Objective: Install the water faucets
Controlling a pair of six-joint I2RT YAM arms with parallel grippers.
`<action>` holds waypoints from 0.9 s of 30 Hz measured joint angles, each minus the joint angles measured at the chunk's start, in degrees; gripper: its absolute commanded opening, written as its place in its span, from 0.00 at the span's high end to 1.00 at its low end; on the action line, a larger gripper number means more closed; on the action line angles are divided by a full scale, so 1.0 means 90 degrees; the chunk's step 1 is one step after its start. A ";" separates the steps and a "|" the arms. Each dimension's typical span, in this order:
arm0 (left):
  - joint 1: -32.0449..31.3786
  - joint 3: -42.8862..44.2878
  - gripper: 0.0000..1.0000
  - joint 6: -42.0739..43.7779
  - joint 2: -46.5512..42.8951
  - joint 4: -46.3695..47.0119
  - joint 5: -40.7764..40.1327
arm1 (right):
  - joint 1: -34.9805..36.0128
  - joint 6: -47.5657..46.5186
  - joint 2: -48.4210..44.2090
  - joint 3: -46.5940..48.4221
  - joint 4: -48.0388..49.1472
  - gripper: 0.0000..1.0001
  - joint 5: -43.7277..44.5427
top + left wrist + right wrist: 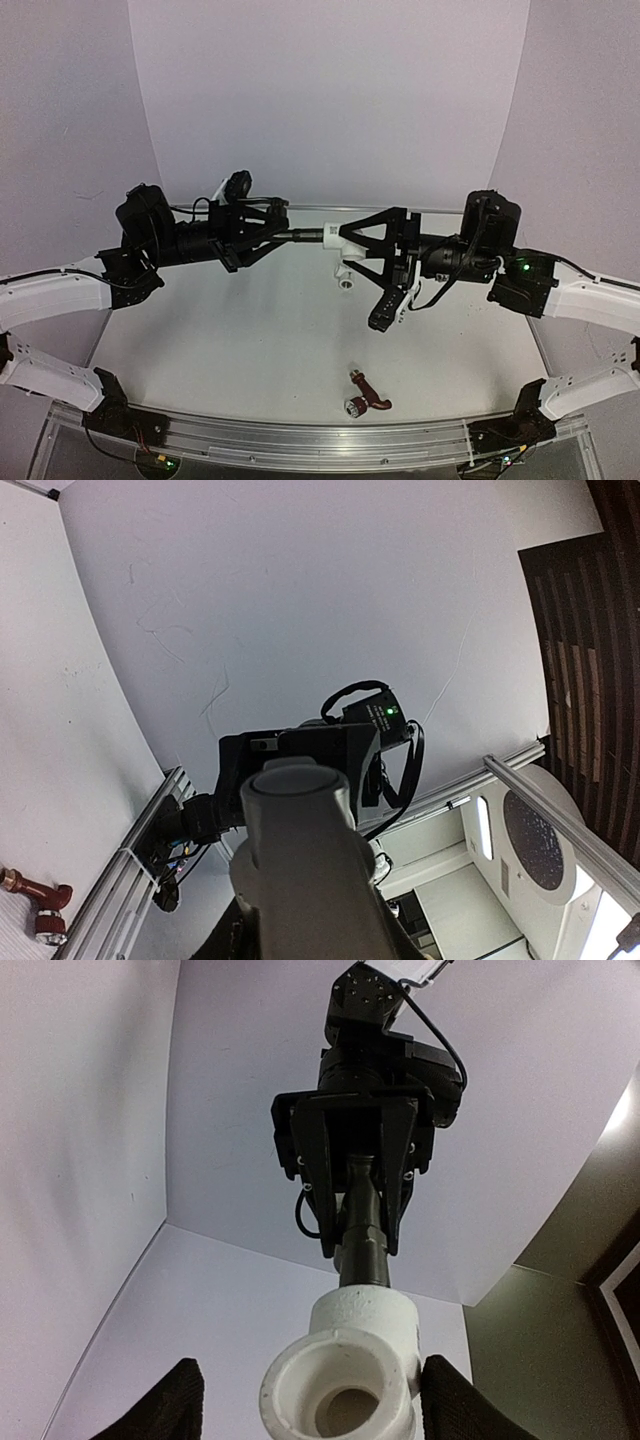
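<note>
- left gripper [282, 236] is clamped on the dark faucet [306, 236]; its stem points to 3 o'clock, into the white elbow [340, 1360]
- right gripper [346, 246] straddles that elbow, jaws parted; a gap shows on one side
- reddish-brown faucet [366, 396] lies on the table [250, 340] at 6 o'clock, well apart

White backdrop [330, 90] curves behind and along both sides, evenly lit, with thin hairline marks; pale table [250, 340] below it; aluminium rail [300, 440] along the near edge; in the left wrist view, dark slatted wood panel [600, 630] at right; bright glare in lower right corner.
</note>
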 measured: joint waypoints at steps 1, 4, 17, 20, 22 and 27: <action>0.0000 0.0000 1.00 -0.0010 0.0014 0.0022 0.0002 | 0.0016 -0.0014 0.0013 0.0000 0.0045 0.34 0.0000; 0.0000 -0.0002 1.00 -0.0050 0.0019 0.0067 0.0003 | 0.0061 -0.0008 0.0041 0.0000 0.0146 0.40 -0.0005; 0.0002 -0.0002 1.00 0.0105 0.0062 0.0005 0.0102 | 0.0133 0.0470 0.0090 0.0047 0.0364 0.68 -0.0020; 0.0005 -0.0002 1.00 0.0338 0.0060 -0.0047 0.0097 | 0.0135 0.0917 0.0094 0.0168 0.0180 0.80 -0.0019; 0.0005 -0.0002 1.00 0.0550 0.0054 -0.0055 0.0090 | 0.0135 0.1289 0.0097 0.0294 -0.0044 0.89 -0.0020; -0.0007 0.0000 1.00 0.1075 -0.0037 -0.0152 0.0092 | 0.0143 0.2198 0.0114 0.0581 -0.0522 1.00 -0.0049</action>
